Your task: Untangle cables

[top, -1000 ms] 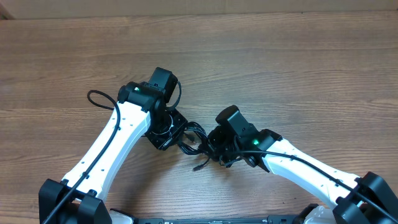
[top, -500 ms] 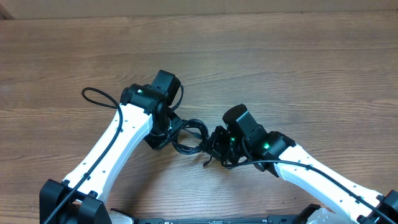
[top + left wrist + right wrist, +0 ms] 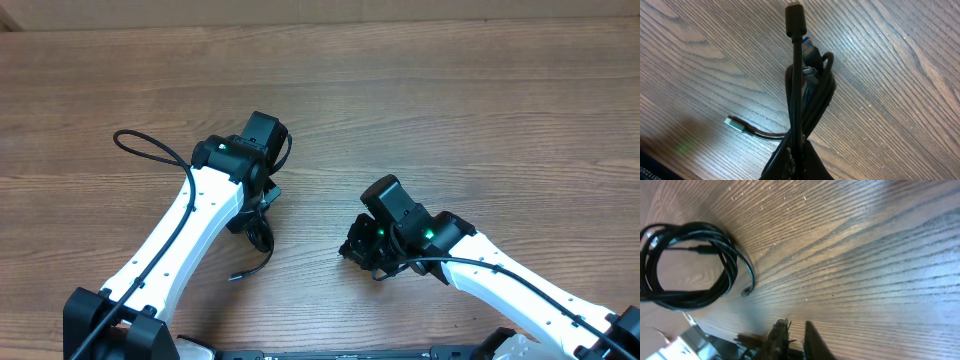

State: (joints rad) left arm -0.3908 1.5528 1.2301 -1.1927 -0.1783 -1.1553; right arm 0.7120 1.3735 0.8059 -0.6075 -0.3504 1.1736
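The cables [image 3: 262, 238] are a thin black bundle hanging from my left gripper [image 3: 252, 222], which is shut on them. One loose strand runs down to a small plug [image 3: 236, 274] above the table. In the left wrist view the bundle [image 3: 801, 100] runs up from the closed fingers [image 3: 790, 162], with a black plug [image 3: 795, 20] at the top, a blue-tipped plug [image 3: 809, 50] and a silvery tip [image 3: 735, 123] to the left. My right gripper [image 3: 358, 250] is apart from the cables, a little open and empty. In its wrist view the fingers [image 3: 812, 340] are at the bottom and the coil [image 3: 690, 227] lies far left.
The wooden table [image 3: 450, 100] fills the view. A thicker black wire of the left arm [image 3: 140, 145] loops out to the left. The arm bases stand at the front edge [image 3: 110, 320].
The right gripper has let go of the cables. The left gripper has drawn the bundle left, away from the right gripper, and a gap has opened between them.
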